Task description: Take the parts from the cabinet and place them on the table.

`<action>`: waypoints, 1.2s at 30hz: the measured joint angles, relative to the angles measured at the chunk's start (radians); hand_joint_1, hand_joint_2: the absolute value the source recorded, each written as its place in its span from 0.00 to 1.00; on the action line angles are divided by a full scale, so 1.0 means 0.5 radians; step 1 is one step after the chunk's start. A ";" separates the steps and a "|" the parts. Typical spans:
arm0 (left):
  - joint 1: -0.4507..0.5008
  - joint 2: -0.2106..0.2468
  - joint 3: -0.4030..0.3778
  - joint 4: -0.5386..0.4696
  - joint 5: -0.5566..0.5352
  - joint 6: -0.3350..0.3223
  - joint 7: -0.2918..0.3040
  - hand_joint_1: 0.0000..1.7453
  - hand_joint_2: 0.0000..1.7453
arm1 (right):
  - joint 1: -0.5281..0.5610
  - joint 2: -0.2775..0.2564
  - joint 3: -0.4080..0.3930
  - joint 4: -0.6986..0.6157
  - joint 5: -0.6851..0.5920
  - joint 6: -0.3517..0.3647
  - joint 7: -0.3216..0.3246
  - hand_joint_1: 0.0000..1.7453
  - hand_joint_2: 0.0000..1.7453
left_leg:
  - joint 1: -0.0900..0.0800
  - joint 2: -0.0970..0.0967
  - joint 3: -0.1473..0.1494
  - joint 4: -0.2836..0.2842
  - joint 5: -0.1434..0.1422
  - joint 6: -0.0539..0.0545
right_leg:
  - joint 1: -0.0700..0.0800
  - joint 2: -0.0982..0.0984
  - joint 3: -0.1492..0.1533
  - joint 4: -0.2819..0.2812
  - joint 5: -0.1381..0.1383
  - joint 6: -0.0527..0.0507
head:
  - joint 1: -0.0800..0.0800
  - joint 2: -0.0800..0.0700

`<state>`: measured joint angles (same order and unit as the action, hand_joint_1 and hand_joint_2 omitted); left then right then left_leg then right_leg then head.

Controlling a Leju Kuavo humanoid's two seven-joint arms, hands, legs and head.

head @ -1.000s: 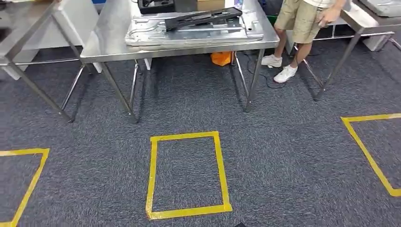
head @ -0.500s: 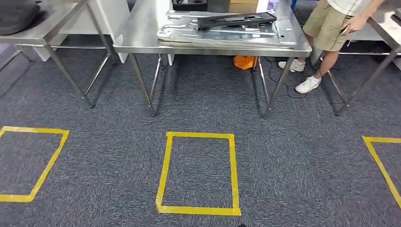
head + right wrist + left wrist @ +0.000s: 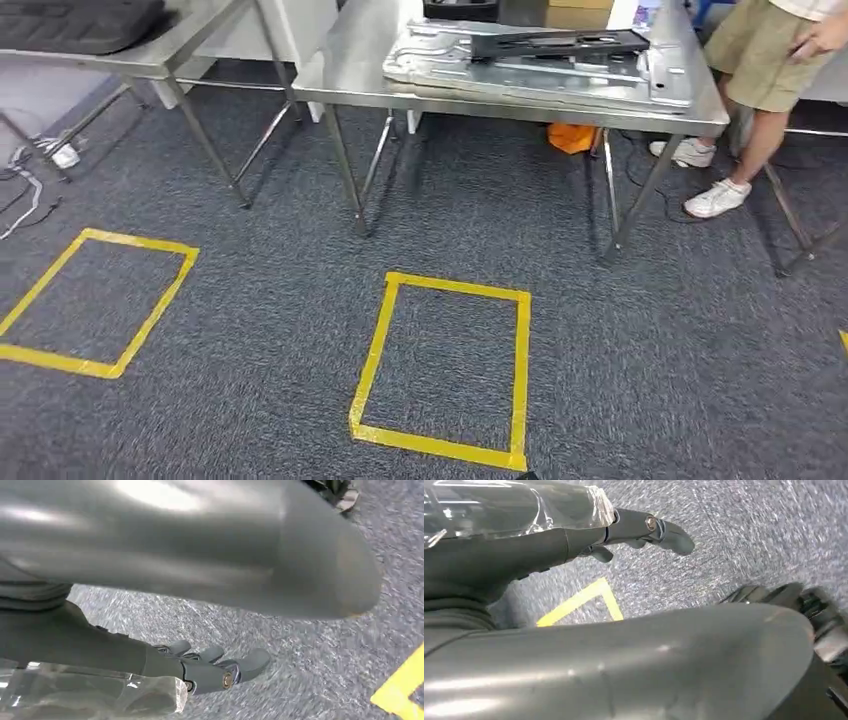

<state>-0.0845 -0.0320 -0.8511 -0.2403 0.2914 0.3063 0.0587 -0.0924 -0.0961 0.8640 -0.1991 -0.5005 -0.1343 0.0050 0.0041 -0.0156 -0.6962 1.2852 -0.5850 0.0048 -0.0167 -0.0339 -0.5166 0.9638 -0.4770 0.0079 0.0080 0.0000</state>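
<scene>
Two parts (image 3: 540, 58) on table (image 3: 360, 75), unlabelled.

speckled blue-grey carpet floor (image 3: 620, 350) carries yellow tape rectangles (image 3: 445, 372). a steel-legged stainless counter (image 3: 360, 70) stands ahead, another steel counter (image 3: 190, 45) beside it toward the left.

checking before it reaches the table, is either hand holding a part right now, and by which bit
Nothing is held. The left hand and the right hand both hang over the carpet with fingers extended and bare.
</scene>
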 joint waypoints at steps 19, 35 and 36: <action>-0.025 0.028 0.066 0.002 0.045 0.104 -0.015 0.00 0.00 | -0.001 0.112 0.002 -0.001 -0.027 0.000 -0.092 0.00 0.00 | -0.015 -0.135 0.338 -0.698 0.340 0.107 | -0.001 0.062 -0.203 0.404 -0.119 0.076 | 0.015 0.000; 0.009 0.153 0.093 0.008 0.162 0.083 0.076 0.00 0.00 | -0.012 0.175 0.001 -0.001 -0.072 0.000 -0.073 0.00 0.00 | -0.001 0.034 0.172 -0.391 0.259 0.003 | 0.002 -0.095 -0.013 0.018 -0.002 -0.005 | -0.008 0.000; 0.005 0.161 0.095 0.008 0.169 0.087 0.063 0.00 0.00 | -0.016 0.182 0.002 -0.001 -0.072 0.000 -0.077 0.00 0.00 | -0.008 0.100 0.269 -0.579 0.332 0.019 | 0.004 -0.118 -0.002 0.017 -0.008 0.001 | -0.008 0.000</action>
<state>-0.0819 0.0484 -0.8034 -0.2365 0.3761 0.3498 0.0905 -0.1006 -0.0053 0.8648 -0.1995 -0.5364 -0.1343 -0.0336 0.0000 0.0343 -0.5615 0.9959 -0.4188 0.0143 -0.0147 -0.0931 -0.5178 0.9724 -0.4808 0.0082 0.0042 0.0000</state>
